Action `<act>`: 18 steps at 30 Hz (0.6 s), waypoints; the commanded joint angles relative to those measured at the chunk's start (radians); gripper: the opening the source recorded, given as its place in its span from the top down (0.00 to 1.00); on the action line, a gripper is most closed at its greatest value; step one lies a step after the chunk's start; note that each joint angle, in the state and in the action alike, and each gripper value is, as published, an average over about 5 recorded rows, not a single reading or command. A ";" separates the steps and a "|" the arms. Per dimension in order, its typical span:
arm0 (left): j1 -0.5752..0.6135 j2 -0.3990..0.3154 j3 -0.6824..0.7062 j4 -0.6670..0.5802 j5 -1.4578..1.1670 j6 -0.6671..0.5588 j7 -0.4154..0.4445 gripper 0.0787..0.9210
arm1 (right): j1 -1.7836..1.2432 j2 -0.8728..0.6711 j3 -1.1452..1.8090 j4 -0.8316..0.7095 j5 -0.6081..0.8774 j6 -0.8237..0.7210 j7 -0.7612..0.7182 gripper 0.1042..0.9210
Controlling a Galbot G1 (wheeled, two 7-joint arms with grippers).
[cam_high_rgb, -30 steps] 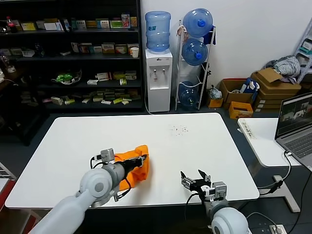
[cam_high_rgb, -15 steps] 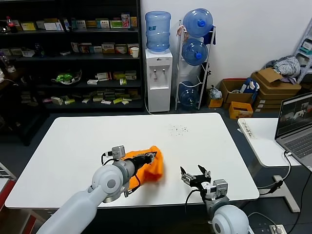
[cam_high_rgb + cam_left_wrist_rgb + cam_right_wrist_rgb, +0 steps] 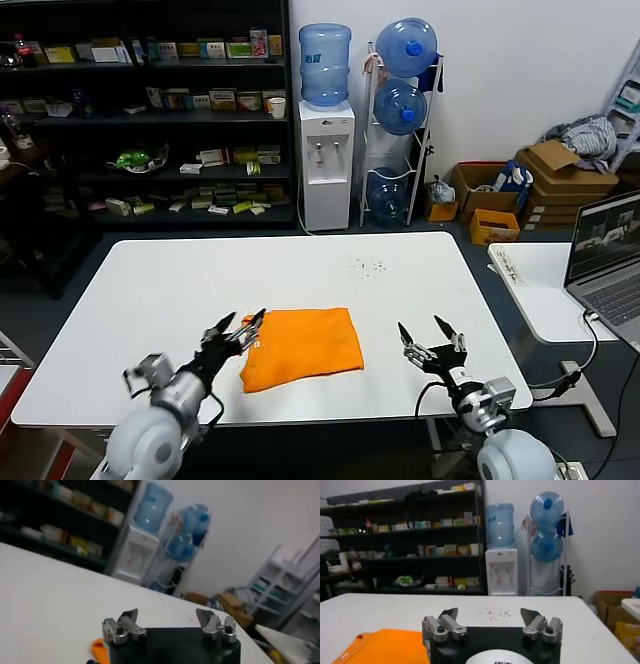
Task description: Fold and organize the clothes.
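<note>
Orange thin-fabric T-shirt (image 3: 302, 347) is lying folded into a flat, roughly rectangular packet on the white table (image 3: 150, 290), a little toward the near edge and close to the middle. Its long axis is running across the table from the robot's left to its right, tilting slightly so the right end is sitting farther back.

Left gripper (image 3: 236, 331) is hovering just beside the packet's left short edge, its fingers spread wide and gripping nothing. Right gripper (image 3: 432, 338) is waiting near the front edge on the other side of the shirt, clearly apart from the cloth, with its fingers also spread wide and empty.

So the shirt is lying between the two grippers, and the left one is much the nearer. Any further tidying or a last fold, I judge, is unneeded, and the left arm is drawing back toward the front-left, away from the packet.
</note>
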 commanded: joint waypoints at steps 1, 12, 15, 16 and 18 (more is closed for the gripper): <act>0.402 -0.343 -0.407 0.138 0.536 -0.645 0.390 0.14 | -0.112 0.064 0.134 -0.002 -0.157 0.239 -0.126 0.12; 0.395 -0.369 -0.470 0.125 0.516 -0.678 0.436 0.12 | -0.135 0.115 0.119 -0.024 -0.226 0.314 -0.099 0.12; 0.404 -0.362 -0.470 0.123 0.504 -0.678 0.438 0.12 | -0.136 0.124 0.113 -0.035 -0.226 0.328 -0.098 0.12; 0.405 -0.362 -0.469 0.122 0.504 -0.678 0.438 0.12 | -0.135 0.127 0.111 -0.037 -0.226 0.331 -0.097 0.12; 0.405 -0.364 -0.467 0.121 0.504 -0.679 0.437 0.12 | -0.132 0.130 0.108 -0.039 -0.227 0.335 -0.095 0.12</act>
